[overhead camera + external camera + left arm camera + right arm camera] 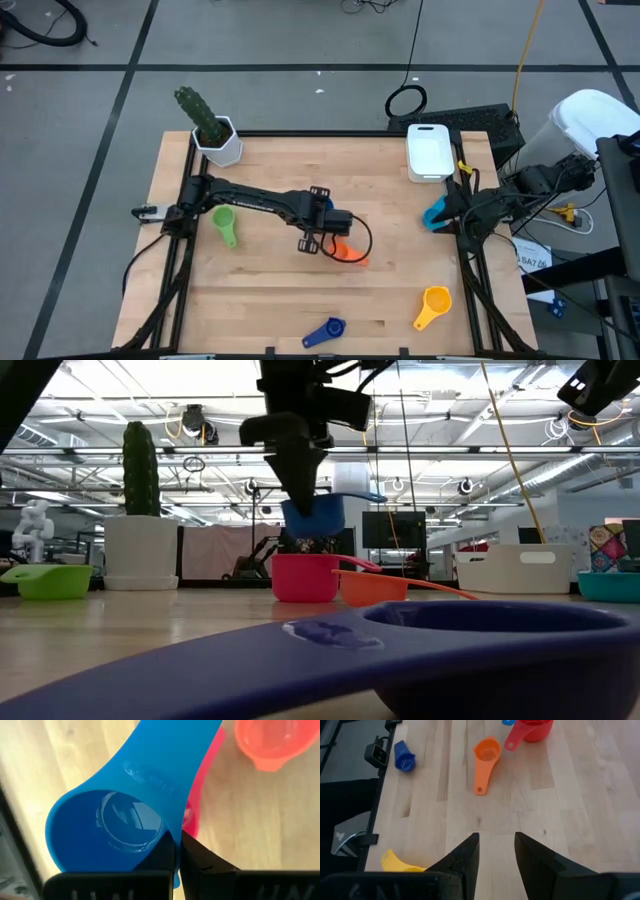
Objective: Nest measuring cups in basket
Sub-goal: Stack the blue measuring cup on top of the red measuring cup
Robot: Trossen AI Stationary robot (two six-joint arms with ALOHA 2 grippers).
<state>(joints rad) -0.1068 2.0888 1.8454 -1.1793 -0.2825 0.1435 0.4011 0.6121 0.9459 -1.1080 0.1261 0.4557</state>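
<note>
My left gripper [177, 857] [300, 490] hangs over the table's middle, shut on a light blue measuring cup [110, 827] [315, 512]. Directly below it a red cup [305, 578] stands on its base, and an orange cup [375, 588] [272, 742] sits beside that one. In the high view the arm hides the blue cup. My right gripper [496, 850] [452, 208] is open at the table's right edge, beside a teal cup [437, 215]. The white basket [430, 150] stands at the far right. Green [225, 225], dark blue [325, 332] and yellow [433, 305] cups rest on the table. My left gripper pinches the light blue cup by its bowl wall [170, 837], to one side of the handle's root, with one finger inside the bowl and one outside. The fingers come from above, pointing down. The cup is lifted clear and upright, its handle [365, 495] level, straight over the red cup.
A white hexagonal pot with a green cactus [215, 135] stands at the far left corner. Black frame rails run along the table's left and right edges. Bare wood lies between the middle cups and the basket, and along the near edge on the left.
</note>
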